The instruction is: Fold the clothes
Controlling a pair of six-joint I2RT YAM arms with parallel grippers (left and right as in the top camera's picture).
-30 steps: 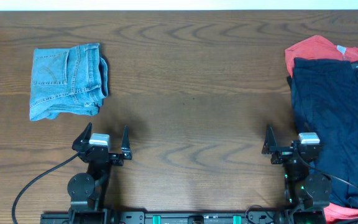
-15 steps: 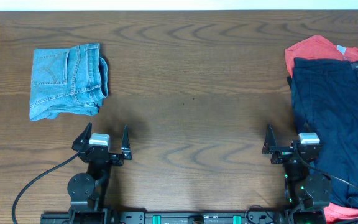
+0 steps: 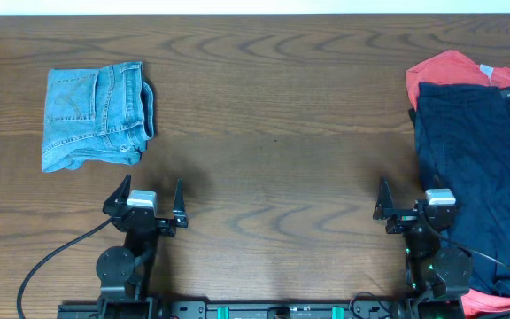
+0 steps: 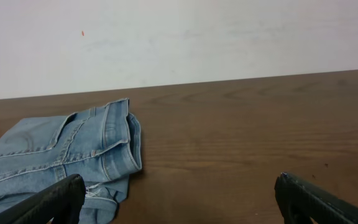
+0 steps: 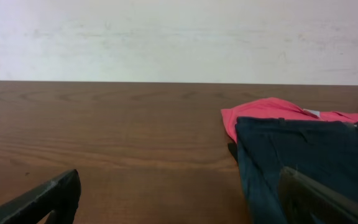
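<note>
A dark navy garment [image 3: 481, 168] lies spread at the table's right side, on top of a coral-red one [image 3: 445, 71]; both show in the right wrist view as navy cloth [image 5: 303, 155] over red cloth [image 5: 260, 115]. A folded light-blue denim piece [image 3: 96, 113] rests at the back left, also visible as denim [image 4: 61, 152] in the left wrist view. My left gripper [image 3: 150, 197] stands open near the front edge, below the denim, holding nothing. My right gripper [image 3: 410, 199] is open too, empty, its right finger beside the navy cloth's left edge.
The wooden table [image 3: 273, 133] stretches between the two piles. A black cable [image 3: 47, 261] runs from the left gripper toward the front left. A white wall [image 4: 179, 37] stands behind the table's far edge.
</note>
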